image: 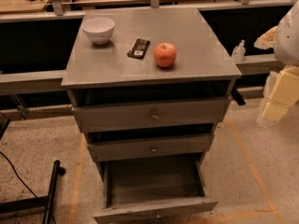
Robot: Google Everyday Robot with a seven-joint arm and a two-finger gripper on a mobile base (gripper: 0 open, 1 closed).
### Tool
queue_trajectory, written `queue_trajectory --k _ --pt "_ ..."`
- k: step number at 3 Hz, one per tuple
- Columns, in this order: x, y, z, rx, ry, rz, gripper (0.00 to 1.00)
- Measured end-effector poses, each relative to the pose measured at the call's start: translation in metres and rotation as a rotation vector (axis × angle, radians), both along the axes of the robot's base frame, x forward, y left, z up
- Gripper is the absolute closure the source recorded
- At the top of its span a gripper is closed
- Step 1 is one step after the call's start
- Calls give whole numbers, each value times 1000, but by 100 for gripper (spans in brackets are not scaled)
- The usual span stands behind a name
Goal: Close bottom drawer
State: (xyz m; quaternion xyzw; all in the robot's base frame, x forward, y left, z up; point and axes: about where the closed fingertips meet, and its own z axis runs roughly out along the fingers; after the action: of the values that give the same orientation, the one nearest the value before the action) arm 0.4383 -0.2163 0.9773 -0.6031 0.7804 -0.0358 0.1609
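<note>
The plain grey bottom drawer [154, 181] stands pulled out at six o'clock. My pale gripper [279, 97] hangs at three o'clock; whether open, I cannot tell. I'd press the front's centre squarely toward twelve.

A white, rounded arm [289, 36] enters at the right edge. Below it, a pale cream, blocky two-finger gripper [272, 107] hangs low, angled down and leftward.
</note>
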Motion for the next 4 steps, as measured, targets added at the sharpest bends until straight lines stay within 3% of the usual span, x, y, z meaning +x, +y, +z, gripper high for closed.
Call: queue_trajectory --k 1,2,3,4 --pt "0 0 0 0 0 0 0" --pt "-11 -11 -44 11 71 1 0" --pt "-47 -49 -146 20 199 41 0" --pt "-79 -55 -191 14 298 71 0"
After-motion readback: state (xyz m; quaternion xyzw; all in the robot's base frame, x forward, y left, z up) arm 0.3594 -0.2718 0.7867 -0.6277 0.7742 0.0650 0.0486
